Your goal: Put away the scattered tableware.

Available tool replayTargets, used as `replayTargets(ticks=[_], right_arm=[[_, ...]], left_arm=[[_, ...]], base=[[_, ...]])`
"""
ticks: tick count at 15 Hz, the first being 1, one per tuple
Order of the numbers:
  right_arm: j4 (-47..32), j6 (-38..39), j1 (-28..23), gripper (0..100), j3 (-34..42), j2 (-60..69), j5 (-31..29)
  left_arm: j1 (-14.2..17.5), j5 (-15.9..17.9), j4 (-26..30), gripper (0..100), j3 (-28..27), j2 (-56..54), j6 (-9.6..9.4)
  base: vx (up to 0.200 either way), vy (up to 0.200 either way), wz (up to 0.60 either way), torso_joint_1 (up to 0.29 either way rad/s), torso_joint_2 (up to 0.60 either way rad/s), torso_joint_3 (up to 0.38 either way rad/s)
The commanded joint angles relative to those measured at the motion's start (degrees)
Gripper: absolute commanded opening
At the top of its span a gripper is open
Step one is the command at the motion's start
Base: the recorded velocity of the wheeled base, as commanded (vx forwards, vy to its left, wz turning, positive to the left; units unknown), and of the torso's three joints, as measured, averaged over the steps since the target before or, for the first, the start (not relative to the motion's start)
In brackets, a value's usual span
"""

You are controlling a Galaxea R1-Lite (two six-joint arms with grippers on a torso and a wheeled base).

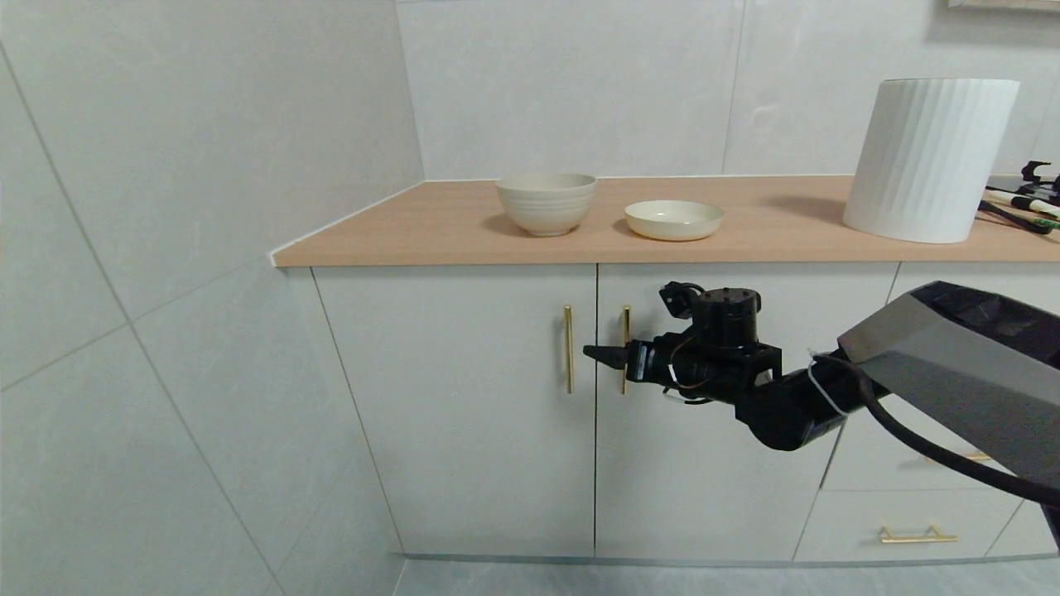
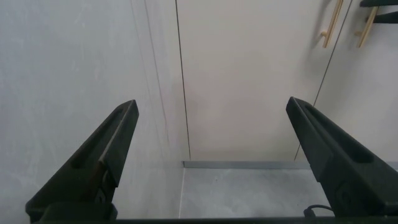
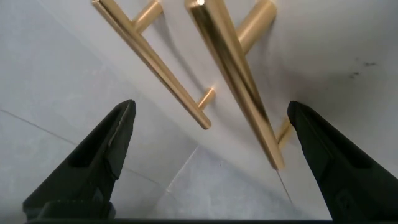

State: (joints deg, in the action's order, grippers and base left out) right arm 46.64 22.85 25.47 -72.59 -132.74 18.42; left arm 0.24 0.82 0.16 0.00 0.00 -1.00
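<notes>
Wood countertop [image 1: 770, 223] carries bowl [image 1: 546, 203], dish [image 1: 673, 219] — pale tiled walls [image 1: 166, 165] behind.

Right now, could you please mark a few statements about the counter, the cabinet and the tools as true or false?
1. The bowl stands on the counter. True.
2. The plate lies in the bowl. False: it lies beside it, apart.
3. The right tool is open, by the handles. True.
4. The doors are open. False: both are shut.
5. The left tool holds a spoon. False: it is open and empty.
</notes>
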Motion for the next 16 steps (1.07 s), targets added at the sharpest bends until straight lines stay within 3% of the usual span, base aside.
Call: replayTargets(ticks=[1,10,16], right_arm=[[0.0,0.1,0.0,100,-0.5,-0.9,0.1],[3.5,4.4,2.6,100,0.3,-1.5,0.5],[6.6,4.3,2.7,100,9.3,3.6,8.7]], left_arm=[[0.0,0.1,0.0,100,0.0,0.0,-0.06],[0.0,0.1,0.0,100,0.0,0.0,0.21],[0.0,0.1,0.0,100,0.0,0.0,0.56]], base=[[0.0,0.0,0.0,0.0,0.0,0.0],[0.0,0.0,0.0,0.0,0.0,0.0],[0.0,0.0,0.0,0.0,0.0,0.0]])
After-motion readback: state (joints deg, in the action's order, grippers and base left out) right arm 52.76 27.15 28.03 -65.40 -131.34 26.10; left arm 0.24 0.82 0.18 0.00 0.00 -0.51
